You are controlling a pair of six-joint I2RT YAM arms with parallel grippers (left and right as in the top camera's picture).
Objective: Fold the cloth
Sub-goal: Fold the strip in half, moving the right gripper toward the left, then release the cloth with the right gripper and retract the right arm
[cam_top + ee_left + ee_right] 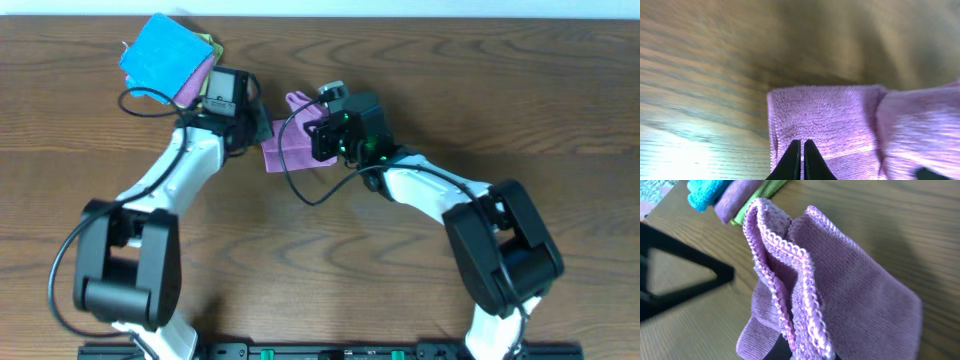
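While bunched at desk [400, 60] level, upper centre of frame, between both arms: purple cloth [290, 150], judged soft, light, limp, grippy pile. Clamped at stitched hem by right end effector [318, 138]. Not held by left end effector [802, 157], tips together. Best taken at corners, kept taut.

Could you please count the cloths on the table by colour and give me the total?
Blue: 1, the blue cloth on top of the stack.
Purple: 2, the purple cloth at the centre and the stacked purple cloth.
Green: 1, the green cloth at the bottom of the stack.
Total: 4 cloths.
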